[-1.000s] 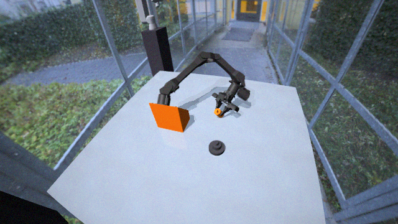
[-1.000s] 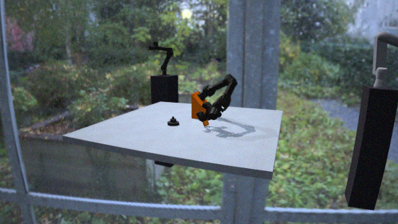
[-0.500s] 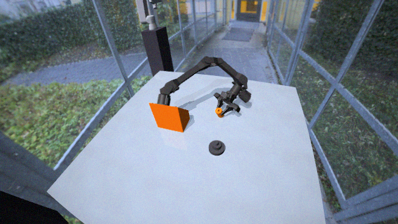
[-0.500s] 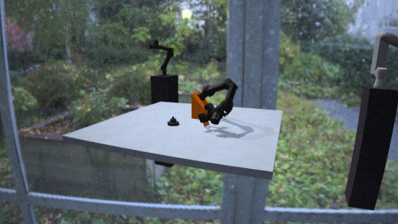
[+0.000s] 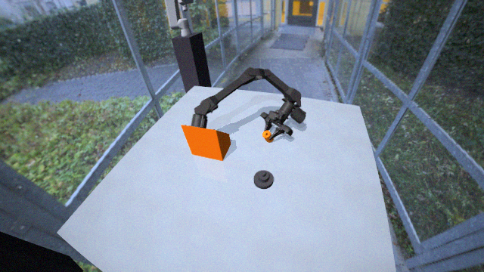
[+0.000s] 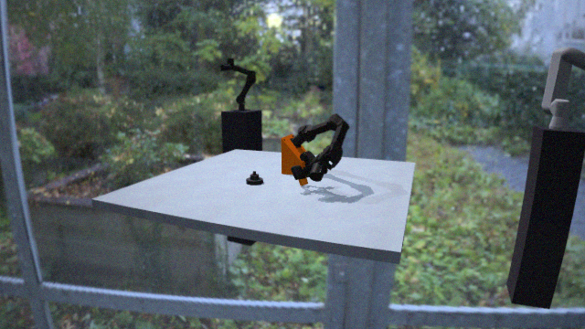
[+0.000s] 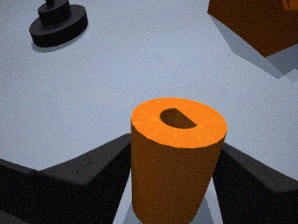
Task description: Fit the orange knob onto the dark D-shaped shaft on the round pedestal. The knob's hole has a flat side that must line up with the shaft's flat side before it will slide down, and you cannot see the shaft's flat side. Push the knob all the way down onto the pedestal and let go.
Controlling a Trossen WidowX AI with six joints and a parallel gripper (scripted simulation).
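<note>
Holding: one orange cylindrical knob, smooth and seemingly rigid plastic (image 5: 269, 140) (image 6: 303, 182) (image 7: 170, 175), gripped across its sides by the black two-fingered end effector (image 5: 269, 135) (image 6: 302, 177) (image 7: 173, 145), well apart from the dark, round, stepped pedestal (image 5: 263, 183) (image 6: 254, 181) (image 7: 59, 27) and nearer the arm's base. Handling, by judgement: light, stiff, not fragile, possibly slippery on its curved wall; best taken by opposite sides, both ends free. Orientation: long axis tilted off upright, upper end leaning towards the pedestal, D-shaped hole facing upward; far end's opening not visible.
</note>
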